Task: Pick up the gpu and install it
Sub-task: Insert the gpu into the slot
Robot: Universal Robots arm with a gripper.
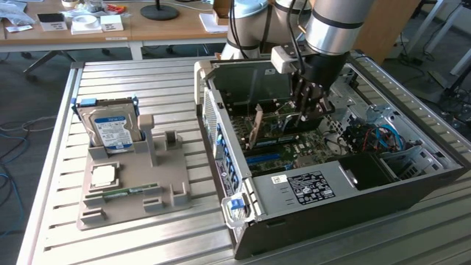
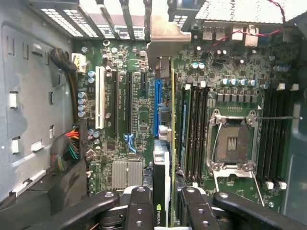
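Note:
My gripper (image 1: 305,115) reaches down into the open computer case (image 1: 324,218) and is shut on the gpu (image 1: 278,116). In the exterior view the card stands upright on its edge over the motherboard (image 1: 294,149). In the wrist view the gpu (image 2: 162,163) appears edge-on between the two black fingers (image 2: 140,206), with a green logo on its black face. Its silver end bracket (image 2: 163,40) is still above the board, short of the case's rear slot openings. The card lines up along the blue slot (image 2: 157,103). It is not yet pressed into the slot.
Outside the case, a grey holder (image 1: 165,190) carries a hard drive (image 1: 112,128), a processor chip (image 1: 103,175) and a memory stick (image 1: 131,191). Inside are the empty processor socket (image 2: 232,143), black memory slots (image 2: 276,134), coloured cables (image 1: 383,138) and a drive cage.

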